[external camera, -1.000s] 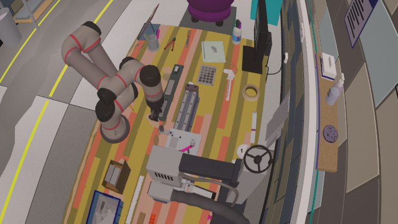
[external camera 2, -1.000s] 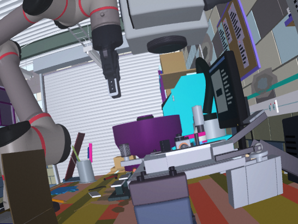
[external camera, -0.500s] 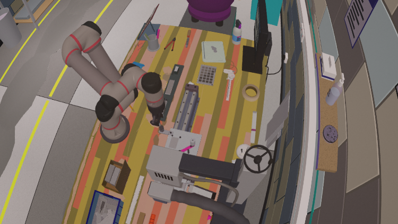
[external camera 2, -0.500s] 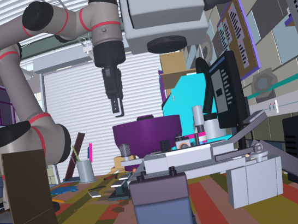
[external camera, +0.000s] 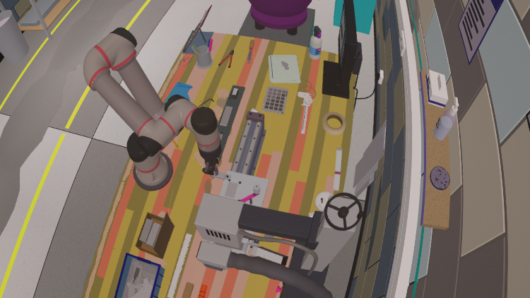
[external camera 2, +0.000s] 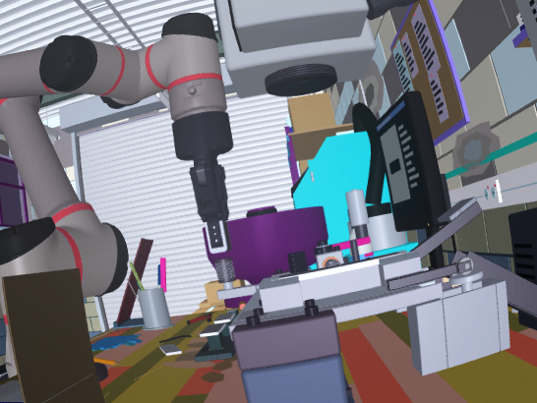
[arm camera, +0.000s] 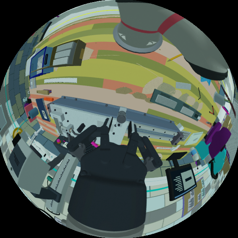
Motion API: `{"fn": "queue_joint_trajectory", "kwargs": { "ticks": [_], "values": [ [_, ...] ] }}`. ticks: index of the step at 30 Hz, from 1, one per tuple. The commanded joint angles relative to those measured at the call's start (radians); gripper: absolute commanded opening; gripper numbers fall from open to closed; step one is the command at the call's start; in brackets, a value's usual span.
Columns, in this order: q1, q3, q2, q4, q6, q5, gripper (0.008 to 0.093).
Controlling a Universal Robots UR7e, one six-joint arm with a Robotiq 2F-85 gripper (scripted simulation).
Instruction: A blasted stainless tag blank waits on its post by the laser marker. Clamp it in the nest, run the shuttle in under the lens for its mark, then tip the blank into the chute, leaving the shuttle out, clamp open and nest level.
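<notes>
A knurled grey knob [external camera 2: 224, 270] [arm camera: 121, 116] stands upright on a tab at the near end of the shuttle plate. My gripper [external camera 2: 218, 244] [arm camera: 118, 128] [external camera: 210, 169] hangs just above it, fingers pointing down, open and holding nothing. The light grey shuttle plate [external camera: 242, 187] [external camera 2: 319, 285] sits at the end of the rail [external camera: 249, 142], next to the laser marker head [external camera: 220, 217]. A magenta clamp lever [external camera: 249, 197] lies across the plate. The round lens [external camera 2: 301, 78] hangs over the plate. I cannot make out the tag blank.
The laser marker's grey housing [external camera 2: 295, 34] overhangs the plate close to my wrist. A monitor [external camera 2: 410, 162] and a handwheel [external camera: 343, 211] stand beyond the rail. A pen cup [external camera 2: 154, 307], pliers [external camera: 226, 58] and a tape roll [external camera: 333, 123] lie on the striped table.
</notes>
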Motion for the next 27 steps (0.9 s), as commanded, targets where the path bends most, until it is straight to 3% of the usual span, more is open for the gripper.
{"fn": "queue_joint_trajectory", "kwargs": {
  "ticks": [1, 27],
  "values": [
    [0.0, -0.001, -0.001, 0.0, 0.0, 0.0, 0.048],
    [0.0, 0.06, 0.034, -0.095, 0.0, 0.0, 0.048]
  ]
}}
